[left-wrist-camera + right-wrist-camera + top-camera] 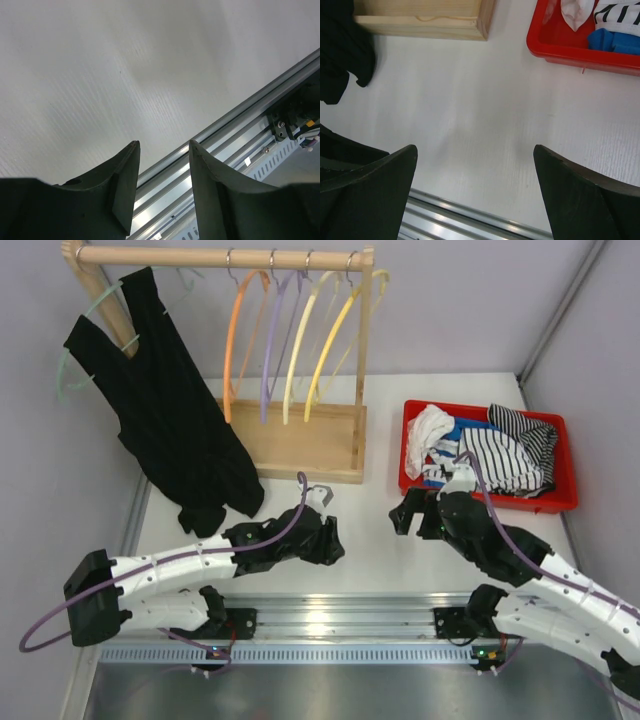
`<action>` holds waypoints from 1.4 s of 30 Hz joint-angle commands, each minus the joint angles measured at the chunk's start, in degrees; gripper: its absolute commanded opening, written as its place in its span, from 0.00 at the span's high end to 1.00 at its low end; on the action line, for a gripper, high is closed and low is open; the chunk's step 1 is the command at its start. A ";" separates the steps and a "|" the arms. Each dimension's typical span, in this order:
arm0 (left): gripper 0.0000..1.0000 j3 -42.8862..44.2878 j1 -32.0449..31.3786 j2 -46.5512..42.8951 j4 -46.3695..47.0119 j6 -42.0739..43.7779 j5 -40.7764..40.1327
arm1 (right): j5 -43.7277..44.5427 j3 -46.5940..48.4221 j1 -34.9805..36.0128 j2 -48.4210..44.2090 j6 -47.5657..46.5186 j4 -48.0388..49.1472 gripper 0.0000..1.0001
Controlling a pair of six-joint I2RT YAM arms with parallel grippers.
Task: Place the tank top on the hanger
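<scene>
The white tank top with thin black stripes [492, 458] lies crumpled in the red bin [480, 500] at the right. The orange hanger [233, 340] hangs empty on the wooden rack's rail, second from the left. My left gripper [335, 546] hovers low over the bare table in front of the rack; its fingers stand apart with nothing between them [164, 145]. My right gripper [407, 512] is just left of the bin, wide open and empty [475, 150]. The bin's near-left corner [580, 54] shows in the right wrist view.
A black tank top [165, 410] hangs on a pale green hanger [75, 360] at the rack's left. Purple [270, 330] and yellow hangers [335, 330] hang beside the orange one. The bin also holds a bolder striped garment [535, 435] and white cloth [430, 430]. The aluminium rail [340, 615] runs along the near edge.
</scene>
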 commanded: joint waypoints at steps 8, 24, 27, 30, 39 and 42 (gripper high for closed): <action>0.51 0.75 -0.17 -1.38 1.96 0.15 -0.03 | -0.59 3.20 -0.58 4.32 -0.83 -2.22 0.00; 0.51 1.37 -0.17 -2.53 2.14 1.91 0.76 | -14.74 27.45 -44.50 29.27 -14.01 -5.30 0.00; 0.51 1.63 -0.17 -2.79 2.14 2.26 0.77 | -15.01 30.53 -50.49 36.29 -14.45 -5.39 0.01; 0.51 1.54 -0.17 -2.97 2.31 2.09 1.20 | -15.09 31.94 -56.20 39.74 -14.89 -5.48 0.02; 0.51 -0.30 -0.17 -4.20 3.89 2.00 1.47 | -12.81 24.91 -64.12 48.00 -14.45 -0.21 0.05; 0.51 -0.74 -0.17 -4.11 4.16 1.82 1.82 | -12.63 23.33 -64.12 50.38 -13.66 1.55 0.06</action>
